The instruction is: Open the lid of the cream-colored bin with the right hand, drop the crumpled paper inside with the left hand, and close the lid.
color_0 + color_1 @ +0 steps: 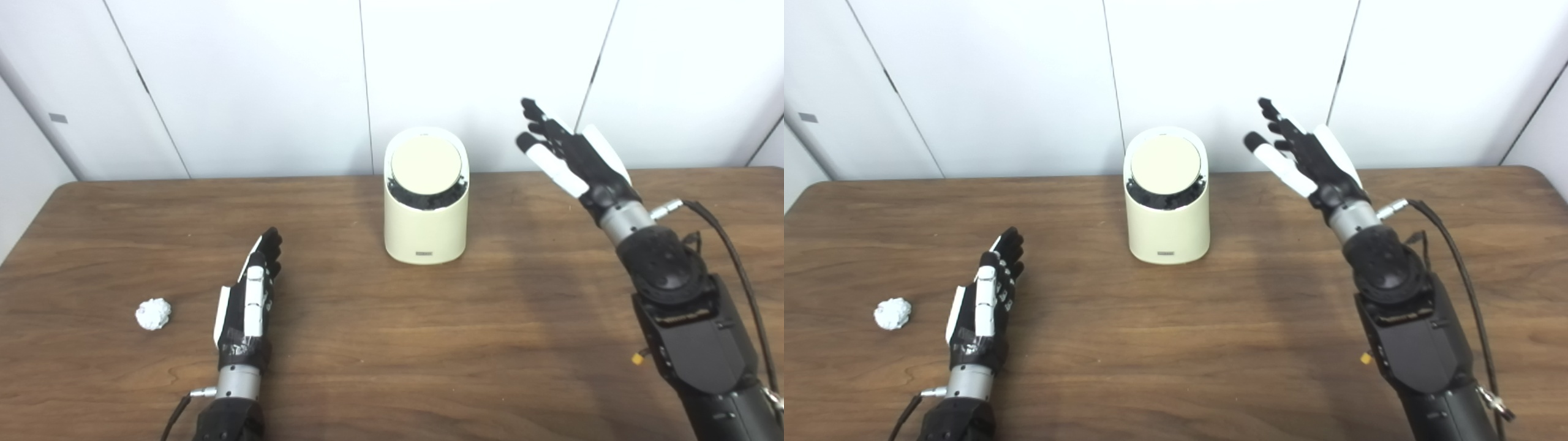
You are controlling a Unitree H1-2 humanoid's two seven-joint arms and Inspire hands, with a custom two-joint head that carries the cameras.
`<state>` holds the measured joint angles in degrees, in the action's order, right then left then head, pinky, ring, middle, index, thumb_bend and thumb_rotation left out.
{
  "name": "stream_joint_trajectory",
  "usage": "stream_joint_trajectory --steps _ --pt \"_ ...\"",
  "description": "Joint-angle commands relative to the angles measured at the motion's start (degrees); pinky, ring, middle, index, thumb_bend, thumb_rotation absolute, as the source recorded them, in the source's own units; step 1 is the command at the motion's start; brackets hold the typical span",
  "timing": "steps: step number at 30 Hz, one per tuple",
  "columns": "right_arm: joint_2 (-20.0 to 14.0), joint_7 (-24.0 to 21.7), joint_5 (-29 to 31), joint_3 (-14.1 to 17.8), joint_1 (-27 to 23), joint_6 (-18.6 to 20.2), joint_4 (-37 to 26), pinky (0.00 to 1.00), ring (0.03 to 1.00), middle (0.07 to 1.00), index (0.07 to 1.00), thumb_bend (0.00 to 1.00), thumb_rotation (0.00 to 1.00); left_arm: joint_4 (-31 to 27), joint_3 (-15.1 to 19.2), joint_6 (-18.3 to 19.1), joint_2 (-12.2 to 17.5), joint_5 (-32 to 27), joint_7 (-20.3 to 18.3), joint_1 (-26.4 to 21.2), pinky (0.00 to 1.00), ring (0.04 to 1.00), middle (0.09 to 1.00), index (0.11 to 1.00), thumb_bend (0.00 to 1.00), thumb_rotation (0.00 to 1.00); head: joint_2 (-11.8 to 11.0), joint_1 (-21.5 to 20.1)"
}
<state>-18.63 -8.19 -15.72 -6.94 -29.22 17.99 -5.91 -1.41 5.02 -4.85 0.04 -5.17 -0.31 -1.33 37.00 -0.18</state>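
The cream-colored bin [425, 229] stands upright at the middle back of the wooden table [392, 343], its round lid [426, 162] shut over a dark rim. A crumpled white paper ball [153, 313] lies on the table at the front left. My left hand [251, 294] rests low over the table just right of the paper, open with fingers straight, holding nothing. My right hand [566, 156] is raised in the air to the right of the bin, level with the lid, open with fingers spread, apart from the bin.
White wall panels [257, 86] stand behind the table's far edge. A black cable [729, 245] loops beside my right forearm.
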Motion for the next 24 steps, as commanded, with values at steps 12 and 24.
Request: stream_joint_trajectory --steps 12,24 --pt "-0.7 -2.9 -5.8 -3.6 -8.9 -0.7 2.6 0.85 0.928 0.963 0.952 0.71 0.99 1.0 -1.0 -1.2 -1.5 -0.1 0.1 0.5 1.00 0.996 0.965 0.964 0.42 0.99 0.0 0.1" --pt "0.0 -4.6 -7.2 -6.0 -13.0 -2.4 7.4 0.86 0.963 0.988 0.966 0.75 0.86 1.7 -0.9 -1.9 -2.1 0.0 0.6 0.2 1.00 0.987 0.955 0.970 0.41 0.98 0.0 -0.2"
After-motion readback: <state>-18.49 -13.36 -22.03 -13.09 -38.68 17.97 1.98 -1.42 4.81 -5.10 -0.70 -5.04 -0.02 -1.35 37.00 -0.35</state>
